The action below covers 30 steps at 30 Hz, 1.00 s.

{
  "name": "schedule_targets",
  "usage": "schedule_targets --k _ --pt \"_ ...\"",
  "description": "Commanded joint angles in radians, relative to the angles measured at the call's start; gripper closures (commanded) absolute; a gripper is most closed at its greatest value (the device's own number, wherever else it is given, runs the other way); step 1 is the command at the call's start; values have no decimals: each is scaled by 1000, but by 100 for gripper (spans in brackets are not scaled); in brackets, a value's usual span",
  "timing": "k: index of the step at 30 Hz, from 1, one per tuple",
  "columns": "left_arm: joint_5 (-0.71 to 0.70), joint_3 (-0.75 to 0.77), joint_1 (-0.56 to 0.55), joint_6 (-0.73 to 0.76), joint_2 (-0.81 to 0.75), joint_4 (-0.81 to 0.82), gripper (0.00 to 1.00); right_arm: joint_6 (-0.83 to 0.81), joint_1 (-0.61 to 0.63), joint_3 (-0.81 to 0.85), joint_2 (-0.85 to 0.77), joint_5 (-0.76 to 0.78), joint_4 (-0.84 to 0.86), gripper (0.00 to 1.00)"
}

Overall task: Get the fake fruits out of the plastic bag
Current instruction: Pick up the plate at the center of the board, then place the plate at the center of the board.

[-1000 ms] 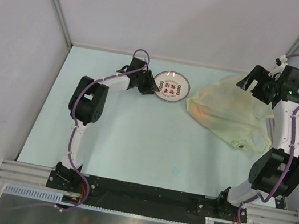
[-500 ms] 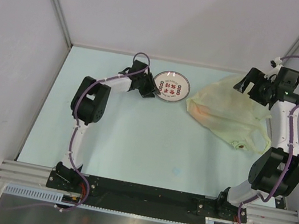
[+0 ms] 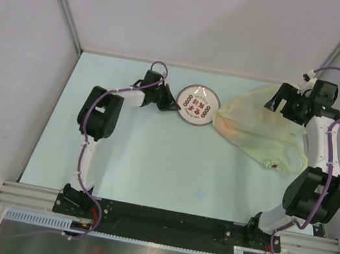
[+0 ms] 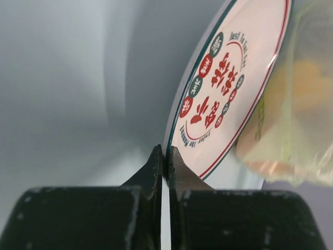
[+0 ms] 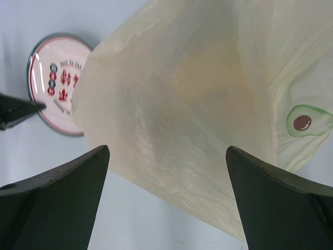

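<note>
Pale yellowish plastic, thin and crinkled, the bag [image 3: 258,132] lies at the far right of the table [image 3: 151,157], just beside a white plate [image 3: 198,106] with red marks. The fruits [image 3: 227,129] show only as a blurred orange patch through the bag's left end, inside it. The left gripper [image 4: 165,161] is pinched tight on the plate's rim, its fingers almost meeting, while the right gripper [image 5: 166,156] hangs over the bag, spread wide and holding nothing.
</note>
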Motion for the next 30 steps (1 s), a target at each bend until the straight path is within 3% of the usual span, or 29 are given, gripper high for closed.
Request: schedule_targets --k 1,4,8,14,23,25,30 --pt "147 -196 29 128 -208 -137 100 -30 9 25 -65 -11 22 0" --pt "274 -351 49 188 -293 -249 100 -41 32 41 -68 -17 16 0" --pt "291 -465 56 346 -377 -416 100 -65 68 39 -80 -15 0 0" --pt "278 -645 50 412 -478 -400 100 82 101 115 -91 -104 54 0" --pt "201 -821 27 486 -623 -435 100 491 61 623 65 -228 183 0" --pt "195 -839 15 501 -630 -435 100 574 61 799 131 -206 192 0" --pt "160 -845 -13 524 -641 -428 99 717 61 1045 217 -167 212 0"
